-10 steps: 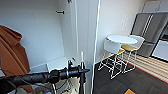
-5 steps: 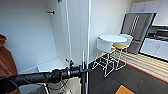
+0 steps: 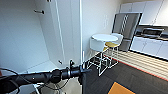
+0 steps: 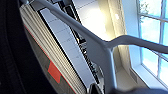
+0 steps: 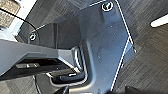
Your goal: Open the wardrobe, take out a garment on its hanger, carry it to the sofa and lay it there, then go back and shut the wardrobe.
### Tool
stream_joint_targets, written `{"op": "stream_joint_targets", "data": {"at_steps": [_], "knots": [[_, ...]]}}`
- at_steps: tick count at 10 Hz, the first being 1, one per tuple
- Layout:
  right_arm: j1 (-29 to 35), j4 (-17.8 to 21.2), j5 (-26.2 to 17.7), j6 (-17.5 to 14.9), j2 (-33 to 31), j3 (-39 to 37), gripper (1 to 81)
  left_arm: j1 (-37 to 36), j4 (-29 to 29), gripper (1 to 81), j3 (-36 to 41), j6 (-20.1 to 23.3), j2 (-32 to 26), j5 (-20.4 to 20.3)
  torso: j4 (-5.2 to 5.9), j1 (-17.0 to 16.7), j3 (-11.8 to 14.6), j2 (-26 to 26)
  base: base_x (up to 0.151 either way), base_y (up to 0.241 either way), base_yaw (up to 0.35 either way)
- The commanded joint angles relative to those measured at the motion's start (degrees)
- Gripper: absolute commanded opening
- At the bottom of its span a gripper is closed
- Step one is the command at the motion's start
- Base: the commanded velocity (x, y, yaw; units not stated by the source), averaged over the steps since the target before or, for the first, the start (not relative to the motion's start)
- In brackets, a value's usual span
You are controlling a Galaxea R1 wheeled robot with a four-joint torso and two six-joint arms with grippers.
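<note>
The wardrobe (image 3: 27,42) stands open on the left, white inside, with a short rail (image 3: 39,11) high up and its open door (image 3: 67,32) edge-on beside it. My left arm reaches across the bottom of the head view and my left gripper (image 3: 83,71) is at its end. Below it hangs a dark limp strip, the garment (image 3: 82,83). In the left wrist view a pale hanger (image 4: 100,42) fills the middle close up, its stem running down into the gripper. A black mass (image 4: 8,55) lies beside it. The right wrist view looks down on the robot's base and dark carpet.
A round white table (image 3: 104,38) with white chairs, one with a yellow seat (image 3: 112,44), stands right of the wardrobe door. Behind are a steel fridge (image 3: 126,27) and white kitchen cabinets (image 3: 150,46). Dark carpet with an orange patch (image 3: 122,88) lies ahead.
The whole head view has swung to the right. The orange garment at the left edge has slid out of the picture, and the table and kitchen sit nearer the middle.
</note>
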Motion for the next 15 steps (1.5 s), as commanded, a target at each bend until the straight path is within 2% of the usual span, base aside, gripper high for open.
{"op": "stream_joint_targets", "data": {"at_steps": [1, 15], "knots": [[1.16, -0.33, -2.92, -0.11, -0.71, 0.08, 81.1, -9.48, 0.92, 1.0, 2.70, 0.03, -1.52, -2.45, 0.00, 0.00, 0.00, 0.00, 0.000, 0.000, -0.206], [1.42, -0.16, -2.92, -0.01, 0.17, -0.36, 81.1, -9.48, 1.89, 1.0, 3.67, 0.03, -1.96, -2.27, 0.00, 0.04, 0.00, 0.02, 0.000, 0.000, -0.210]]}}
